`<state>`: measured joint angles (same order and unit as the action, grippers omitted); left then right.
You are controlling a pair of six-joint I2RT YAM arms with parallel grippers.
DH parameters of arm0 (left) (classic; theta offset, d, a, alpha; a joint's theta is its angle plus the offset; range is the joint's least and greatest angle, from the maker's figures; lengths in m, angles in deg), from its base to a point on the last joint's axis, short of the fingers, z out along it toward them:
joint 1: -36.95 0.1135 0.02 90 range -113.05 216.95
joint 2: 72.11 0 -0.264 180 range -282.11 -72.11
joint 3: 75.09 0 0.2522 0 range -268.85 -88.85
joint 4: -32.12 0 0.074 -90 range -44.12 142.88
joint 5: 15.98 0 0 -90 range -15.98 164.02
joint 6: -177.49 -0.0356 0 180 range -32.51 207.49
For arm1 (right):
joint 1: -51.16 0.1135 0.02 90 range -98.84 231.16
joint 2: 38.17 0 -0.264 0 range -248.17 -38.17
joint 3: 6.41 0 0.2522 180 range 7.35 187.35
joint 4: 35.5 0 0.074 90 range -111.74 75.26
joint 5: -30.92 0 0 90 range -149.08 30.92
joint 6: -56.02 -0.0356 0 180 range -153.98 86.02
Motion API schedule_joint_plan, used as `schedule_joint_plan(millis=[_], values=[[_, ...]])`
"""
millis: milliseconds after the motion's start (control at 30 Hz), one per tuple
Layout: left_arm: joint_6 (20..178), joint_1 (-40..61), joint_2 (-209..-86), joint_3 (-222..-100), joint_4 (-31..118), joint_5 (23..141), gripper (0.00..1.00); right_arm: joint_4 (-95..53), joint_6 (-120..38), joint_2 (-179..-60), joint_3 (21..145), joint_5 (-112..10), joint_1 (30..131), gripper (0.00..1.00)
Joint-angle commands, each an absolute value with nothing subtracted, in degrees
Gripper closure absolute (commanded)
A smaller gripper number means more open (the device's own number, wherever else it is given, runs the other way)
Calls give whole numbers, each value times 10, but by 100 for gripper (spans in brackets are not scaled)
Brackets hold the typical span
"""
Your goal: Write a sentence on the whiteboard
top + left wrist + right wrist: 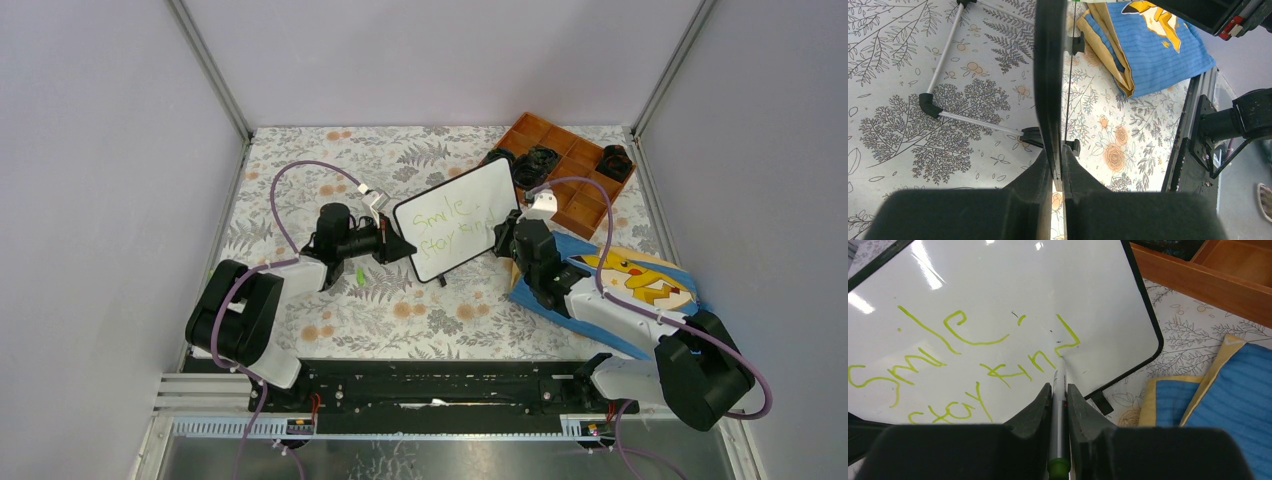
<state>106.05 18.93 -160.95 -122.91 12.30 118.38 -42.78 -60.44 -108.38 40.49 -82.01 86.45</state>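
The left hand is clamped on the edge of the whiteboard, steadying it in the middle of the bench with its face turned toward the right arm. The sentence, green and in two lines, reads "Smile. Stay kin" plus a nearly formed "d". The right hand grips a marker, its tip touching the board at that last letter. The writing step looks almost finished. The next move likely calls for closing the stroke, then lifting the tip cleanly off without smearing.
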Motion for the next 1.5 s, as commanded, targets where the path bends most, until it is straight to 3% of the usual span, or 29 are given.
schedule_joint_plan(millis=[0, 367, 1467], values=[[1016, 179, -1625, -1220, 205, 1148, 100, -403, -612, -1080, 409, -836, 863, 100], [1015, 178, -1625, -1221, 206, 1149, 100, -388, -613, -1088, 432, -891, 862, 100], [1010, 174, -1623, -1222, 213, 1144, 100, -413, -585, -1084, 476, -890, 858, 100]])
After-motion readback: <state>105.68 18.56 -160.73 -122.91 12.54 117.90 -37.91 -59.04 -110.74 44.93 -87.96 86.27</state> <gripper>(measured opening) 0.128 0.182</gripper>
